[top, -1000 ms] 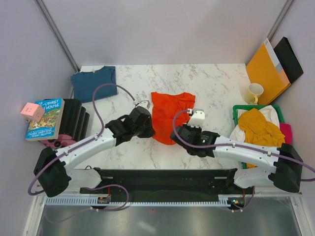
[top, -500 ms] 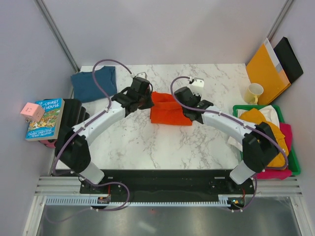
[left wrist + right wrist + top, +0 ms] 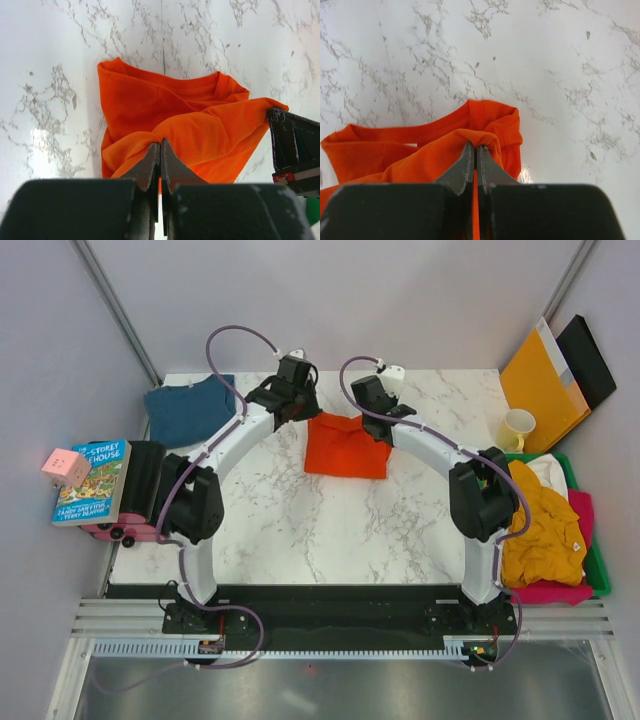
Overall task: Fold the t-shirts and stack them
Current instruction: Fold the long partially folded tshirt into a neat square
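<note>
At the far left, off the desk's edge, a picture book lies with a small pink cube beside it. A teal-blue t-shirt lies folded flat at the desk's back left corner.

The left end effector reaches to the back middle of the desk, its jaws pinched together on a fold of the orange-red t-shirt near that shirt's back left corner. The shirt lies doubled over in the back middle of the desk, its top layer rumpled and its neckline showing underneath. The right end effector is clamped the same way on the fold at the shirt's back right corner.

Further right, a pale yellow mug stands near a leaning orange-yellow envelope. At the right edge, a green basket holds a mustard yellow t-shirt heaped over a white one and a pink one.
</note>
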